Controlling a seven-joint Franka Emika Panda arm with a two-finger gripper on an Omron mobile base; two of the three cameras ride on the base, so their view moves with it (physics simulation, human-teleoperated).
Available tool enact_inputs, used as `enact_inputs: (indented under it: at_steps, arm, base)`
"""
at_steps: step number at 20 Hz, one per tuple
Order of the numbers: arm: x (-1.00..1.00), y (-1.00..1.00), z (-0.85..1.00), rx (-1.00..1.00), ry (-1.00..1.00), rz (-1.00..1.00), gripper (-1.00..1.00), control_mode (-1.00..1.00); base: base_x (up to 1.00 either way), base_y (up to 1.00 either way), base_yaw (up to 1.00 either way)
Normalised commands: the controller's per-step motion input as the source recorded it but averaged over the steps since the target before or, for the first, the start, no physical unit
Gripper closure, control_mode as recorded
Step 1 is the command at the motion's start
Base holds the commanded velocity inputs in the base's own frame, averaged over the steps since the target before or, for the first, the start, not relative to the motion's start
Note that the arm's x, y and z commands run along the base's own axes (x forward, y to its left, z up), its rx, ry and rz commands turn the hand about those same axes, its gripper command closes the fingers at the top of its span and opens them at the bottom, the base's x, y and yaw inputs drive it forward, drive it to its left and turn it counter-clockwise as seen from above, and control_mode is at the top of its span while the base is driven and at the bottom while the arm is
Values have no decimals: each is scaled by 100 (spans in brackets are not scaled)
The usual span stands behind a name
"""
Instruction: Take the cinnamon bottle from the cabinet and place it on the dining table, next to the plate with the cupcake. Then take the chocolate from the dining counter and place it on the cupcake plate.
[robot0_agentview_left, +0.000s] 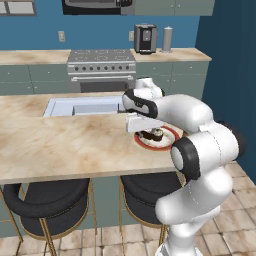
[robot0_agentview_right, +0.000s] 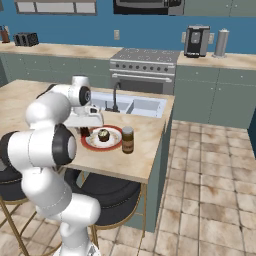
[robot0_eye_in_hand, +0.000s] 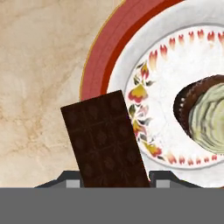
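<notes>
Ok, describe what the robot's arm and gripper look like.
The arm is glossy white, built of rounded, bulbous segments, with black bands ringing the joints. No cables or markings show on it. Its hand is a boxy white block. The gripper ends in two small finger tips, dark with paler grey faces.

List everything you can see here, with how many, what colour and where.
chocolate bar: one, dark brown, held over the plate's rim
plate: one, white with red rim, on the counter
cupcake: one, brown with pale frosting, on the plate
spice jar: one, brown with grey cap, beside the plate
counter: one, beige marble
sink: one, pale, set into the counter
stove: one, silver, back wall
stools: two, black, under the counter
end effector: one, shut on the chocolate bar
</notes>
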Motion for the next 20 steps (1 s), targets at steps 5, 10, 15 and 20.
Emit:
enact_inputs:
  at_steps: [5, 10, 15, 20]
  arm:
    - [28, -21, -29, -4, 0, 0, 100, -100]
    - [19, -10, -41, -5, 0, 0, 100, -100]
    - [0, -19, -6, 0, -1, 0, -100, -100]
    - [0, -9, 0, 0, 0, 0, -100, -100]
  base:
    - [0, 0, 0]
    - [0, 0, 0]
    - [0, 0, 0]
    - [0, 0, 0]
